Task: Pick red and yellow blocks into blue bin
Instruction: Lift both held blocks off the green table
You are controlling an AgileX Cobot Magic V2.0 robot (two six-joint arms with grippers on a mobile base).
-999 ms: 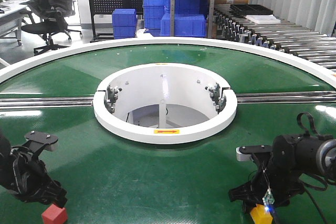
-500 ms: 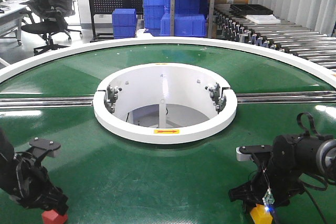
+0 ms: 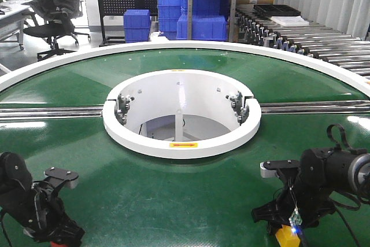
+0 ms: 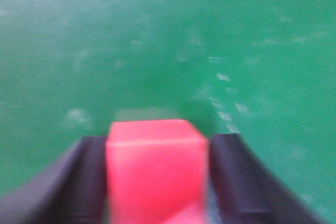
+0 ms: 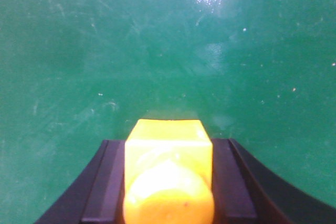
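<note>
Flanking the red cube (image 4: 155,171) on both sides, the left fingers (image 4: 84,177) are seen drawn narrow against its flat faces. The view is blurred, so whether the cube is lifted off the green desk (image 3: 185,201) cannot be told. It is placed to the near left of the white ring (image 3: 181,143), at the desk's near edge.

The yellow brick (image 5: 168,177) is gripped likewise by the right fingers (image 5: 105,182), to the near right of the white ring, well apart from the cube.

Handling, as judged: both pieces are taken to be light, rigid plastic, not fragile. Glossy faces may prove slippery, so a centred hold across opposite flat sides is favoured and the brick's studded face is best avoided. Little squeeze is needed. An off-centre grip could let a piece be twisted out.

Blue bin: not identified. Blue crates (image 3: 199,27) are stacked far behind the ring; which, if any, serves cannot be told.
</note>
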